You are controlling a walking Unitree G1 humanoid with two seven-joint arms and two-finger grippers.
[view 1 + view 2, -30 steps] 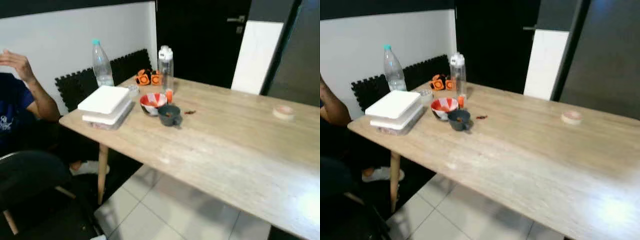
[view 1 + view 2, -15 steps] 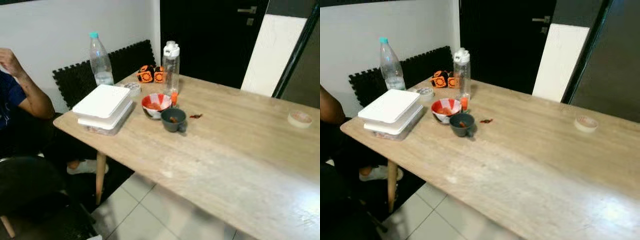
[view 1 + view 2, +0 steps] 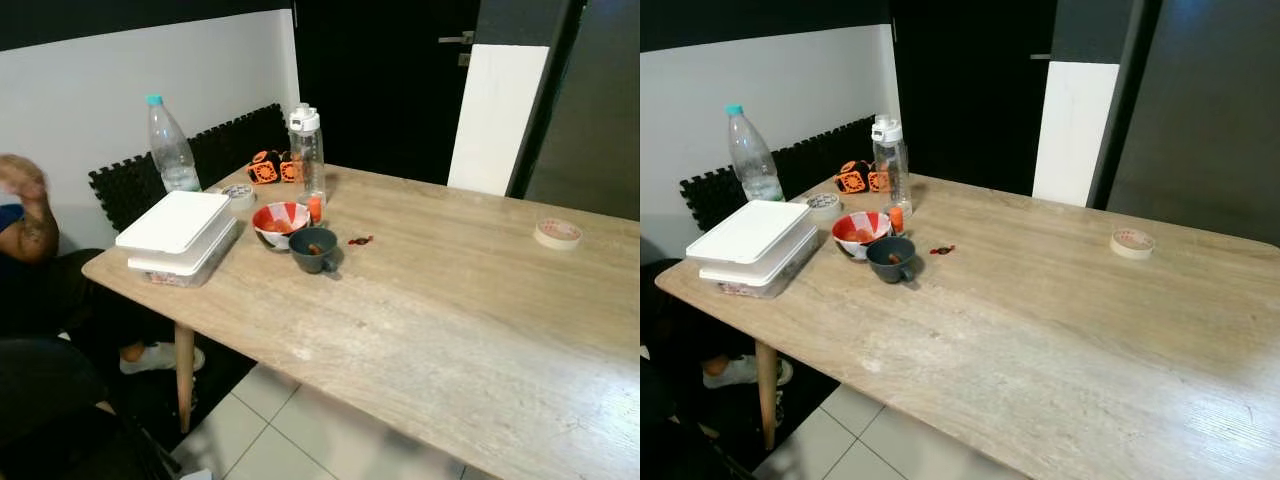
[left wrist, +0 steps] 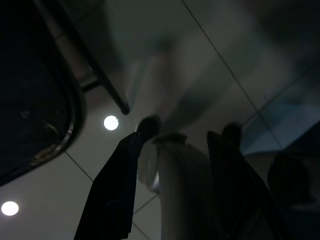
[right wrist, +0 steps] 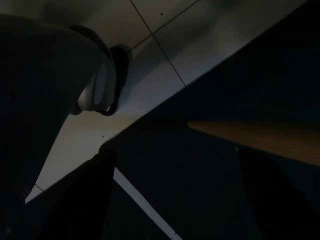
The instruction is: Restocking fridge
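- Pale wood-grain desk (image 3: 450, 330) on slim round legs, over glossy white floor tiles (image 3: 280, 440); white wall, black door behind.
- At its far left end: two stacked white lidded boxes (image 3: 178, 235), clear plastic bottle (image 3: 168, 147), tall clear flask (image 3: 307, 152), red bowl (image 3: 281, 222) touching a dark mug (image 3: 314, 249).
- Tape roll (image 3: 557, 233) sits well apart.
- Left end effector (image 4: 175, 145) hangs released above the tiles; right end effector (image 5: 170, 150) spread, in shadow beneath the desk.
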